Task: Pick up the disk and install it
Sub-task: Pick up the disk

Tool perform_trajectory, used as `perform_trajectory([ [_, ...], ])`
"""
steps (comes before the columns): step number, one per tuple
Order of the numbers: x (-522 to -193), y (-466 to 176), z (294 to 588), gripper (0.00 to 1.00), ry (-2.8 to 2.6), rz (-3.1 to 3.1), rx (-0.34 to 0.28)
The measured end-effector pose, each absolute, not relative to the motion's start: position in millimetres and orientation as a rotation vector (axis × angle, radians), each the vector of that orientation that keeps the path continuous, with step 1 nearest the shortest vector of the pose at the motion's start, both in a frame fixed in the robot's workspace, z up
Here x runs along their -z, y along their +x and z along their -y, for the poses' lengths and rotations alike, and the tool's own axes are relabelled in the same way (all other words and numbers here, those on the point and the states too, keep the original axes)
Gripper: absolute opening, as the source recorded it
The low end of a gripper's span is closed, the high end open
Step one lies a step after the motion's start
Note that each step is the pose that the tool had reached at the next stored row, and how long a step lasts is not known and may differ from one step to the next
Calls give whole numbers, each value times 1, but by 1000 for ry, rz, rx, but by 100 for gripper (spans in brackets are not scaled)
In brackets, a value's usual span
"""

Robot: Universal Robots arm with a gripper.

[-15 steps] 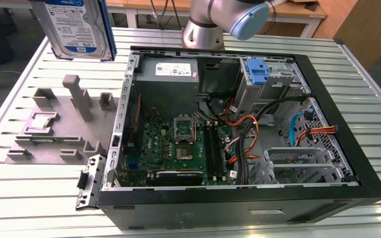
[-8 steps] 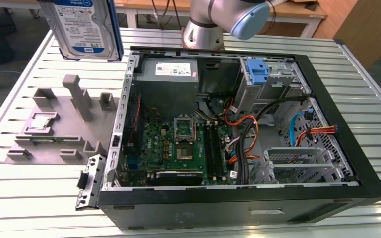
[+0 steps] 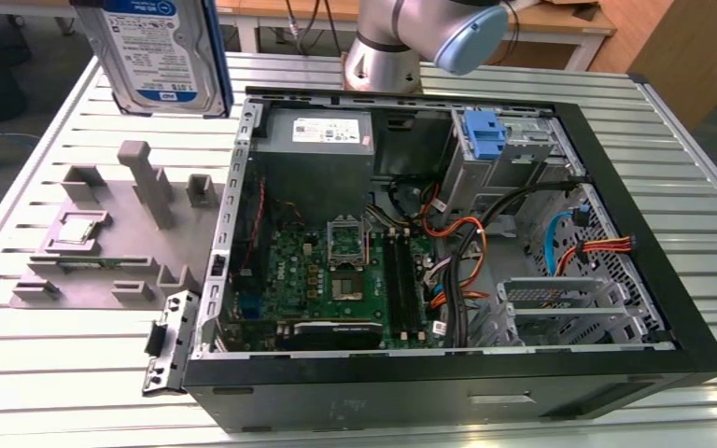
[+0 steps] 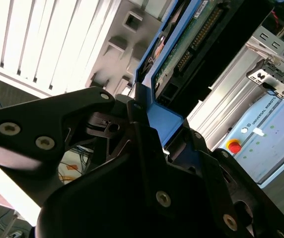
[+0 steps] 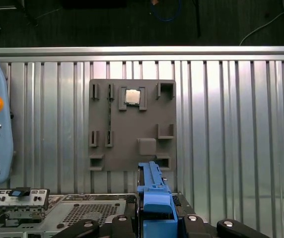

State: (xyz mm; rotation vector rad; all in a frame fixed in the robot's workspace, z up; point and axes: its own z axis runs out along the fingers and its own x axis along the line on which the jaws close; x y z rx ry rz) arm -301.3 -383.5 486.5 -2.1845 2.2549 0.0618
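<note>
Exterior view, disk: the disk (image 3: 160, 51) hangs upright in the air, label toward the camera, at about 11 o'clock from the open computer case (image 3: 657, 308). It is lifted high, I judge, so it can pass over the case wall.
Exterior view, fixture: the grey fixture (image 3: 109, 252) lies on the slatted table (image 3: 85, 373) at 9 o'clock from the case. A small chip (image 3: 75, 231) rests in one pocket, and the pockets keep parts in known places.
Exterior view, progress: the disk is outside the case, so installing is not yet done.
Second wrist view, grip: my gripper (image 4: 154, 124) is closed on the blue bracket (image 4: 169, 121) of the disk, circuit-board side toward this camera. The pads are hidden behind the linkage, so the contact seems to be on the bracket's end. I cannot say more.
First wrist view, hold: the blue bracket (image 5: 154, 198) stands between my black fingers (image 5: 102, 229), with the fixture (image 5: 132, 129) and its chip (image 5: 132, 96) beyond it. Gripping the plastic frame spares the label and the board.
</note>
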Motion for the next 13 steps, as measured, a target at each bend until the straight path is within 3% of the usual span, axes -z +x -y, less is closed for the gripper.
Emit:
perform_trajectory([
  [13, -486, -294, 388, 37, -2186, -2256, -58],
])
